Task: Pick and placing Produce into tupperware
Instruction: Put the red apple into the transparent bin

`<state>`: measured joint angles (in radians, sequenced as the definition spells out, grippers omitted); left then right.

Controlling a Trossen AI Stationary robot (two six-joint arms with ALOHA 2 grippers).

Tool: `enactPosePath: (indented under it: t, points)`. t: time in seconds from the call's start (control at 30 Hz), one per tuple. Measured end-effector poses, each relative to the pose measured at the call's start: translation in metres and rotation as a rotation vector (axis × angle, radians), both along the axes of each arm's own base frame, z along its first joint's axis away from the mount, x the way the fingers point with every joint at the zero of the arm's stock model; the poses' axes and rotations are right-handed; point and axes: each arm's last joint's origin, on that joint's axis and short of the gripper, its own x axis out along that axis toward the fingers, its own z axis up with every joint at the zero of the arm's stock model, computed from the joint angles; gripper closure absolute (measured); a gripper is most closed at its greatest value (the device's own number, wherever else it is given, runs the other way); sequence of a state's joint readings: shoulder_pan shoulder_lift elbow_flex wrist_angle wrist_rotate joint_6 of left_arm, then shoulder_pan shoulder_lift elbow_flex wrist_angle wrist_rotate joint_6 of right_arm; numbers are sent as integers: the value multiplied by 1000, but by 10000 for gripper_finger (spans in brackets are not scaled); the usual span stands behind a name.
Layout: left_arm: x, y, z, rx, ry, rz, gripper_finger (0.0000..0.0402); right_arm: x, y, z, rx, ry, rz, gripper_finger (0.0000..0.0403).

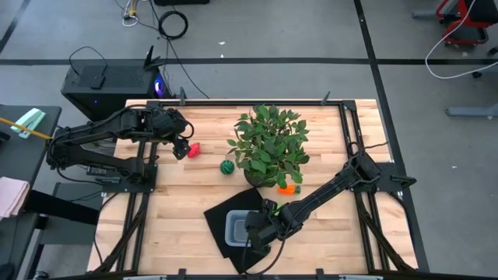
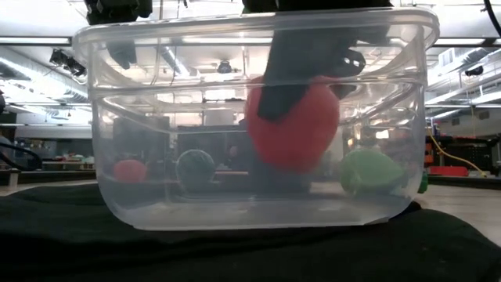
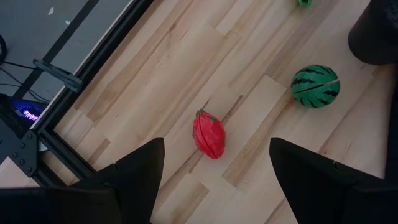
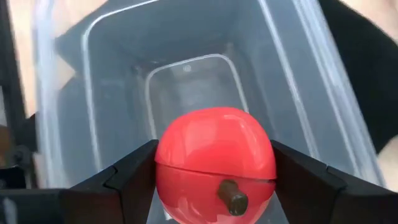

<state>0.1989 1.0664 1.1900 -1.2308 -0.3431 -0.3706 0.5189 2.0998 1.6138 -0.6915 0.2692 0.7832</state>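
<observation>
My right gripper (image 1: pixel 258 230) reaches down into the clear tupperware (image 1: pixel 236 228), shut on a red ball with a brown stem (image 4: pixel 214 163). The tub stands on a black mat (image 1: pixel 219 214). My left gripper (image 3: pixel 217 163) hangs open, with nothing in it, above a red piece (image 3: pixel 209 134) that lies on the wood. A dark green striped ball (image 1: pixel 226 166) rests nearby, and an orange piece (image 1: pixel 288 187) lies at the foot of the plant pot. Through the tub's wall a light green piece (image 2: pixel 368 171) shows on the table behind it. My right gripper pinches the red ball by two opposite sides (image 4: pixel 163 171) between its two fingers, the stem (image 4: pixel 231 196) turned back toward the wrist. The fingers come from above, slanting down into the tub. The ball (image 2: pixel 296 125) hangs below the rim, clear of the tub's bottom.
A big leafy potted plant (image 1: pixel 269 144) stands mid-table, just behind the mat. Black frame rails (image 1: pixel 348 132) run along the table's sides. Bare wood lies between the mat and the table's left edge.
</observation>
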Motion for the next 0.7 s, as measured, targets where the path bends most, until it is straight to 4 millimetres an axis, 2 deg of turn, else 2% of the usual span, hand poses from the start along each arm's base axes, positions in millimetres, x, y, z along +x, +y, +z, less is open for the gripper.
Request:
enactPosePath:
  t: [0.7]
  points:
    - [0, 0, 0, 0, 0, 0, 104, -1, -2, -1, 25, 40, 19, 99]
